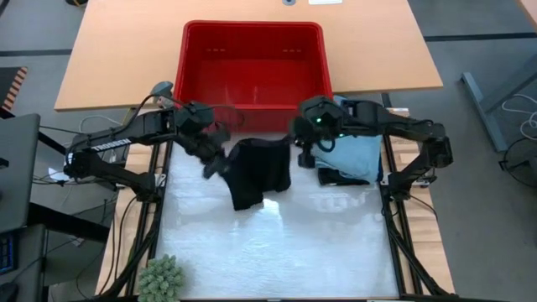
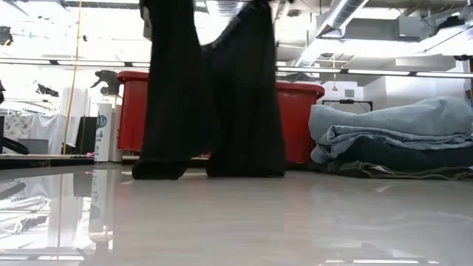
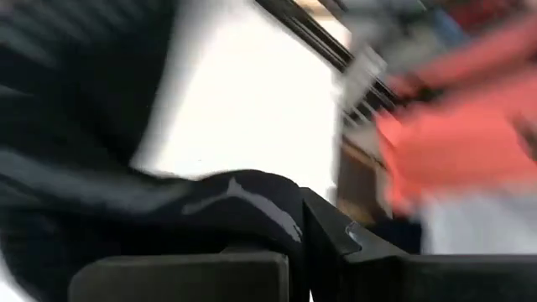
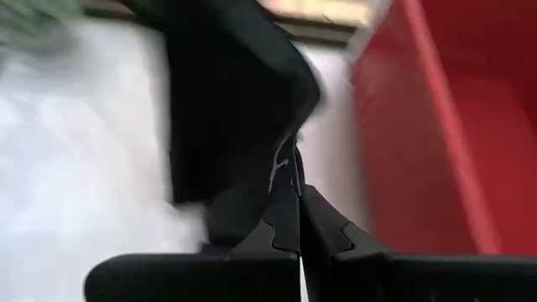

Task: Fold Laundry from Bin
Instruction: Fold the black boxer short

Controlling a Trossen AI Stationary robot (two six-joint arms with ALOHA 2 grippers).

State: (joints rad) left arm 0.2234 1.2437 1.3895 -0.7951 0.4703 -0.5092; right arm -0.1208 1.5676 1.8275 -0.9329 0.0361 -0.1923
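Observation:
A black garment [image 1: 258, 172] hangs between my two grippers over the white work surface, just in front of the red bin [image 1: 252, 63]. In the low view it drops in two dark panels [image 2: 211, 96], and their lower ends [image 2: 159, 171] touch the table. My left gripper [image 1: 216, 161] is shut on its left upper part, and my right gripper [image 1: 300, 153] is shut on its right upper part. The bin's inside shows no cloth in the high view. My left gripper pinches the black garment's upper left part [image 3: 252, 197] between its two fingers, coming slanting down from the table's left. The cloth bunches over the fingers and hangs below them. My right gripper pinches a bunched bit of the garment's upper right part [image 4: 281, 168] between its shut fingers [image 4: 323, 231], slanting down from the table's right. The cloth hangs below, with its lower end on the table.
A folded stack of light blue and dark garments [image 1: 352, 159] lies at the surface's right side, close under my right arm. A green spiky object [image 1: 159, 281] sits at the near left corner. White surface [image 1: 277, 252] spreads toward the near edge.

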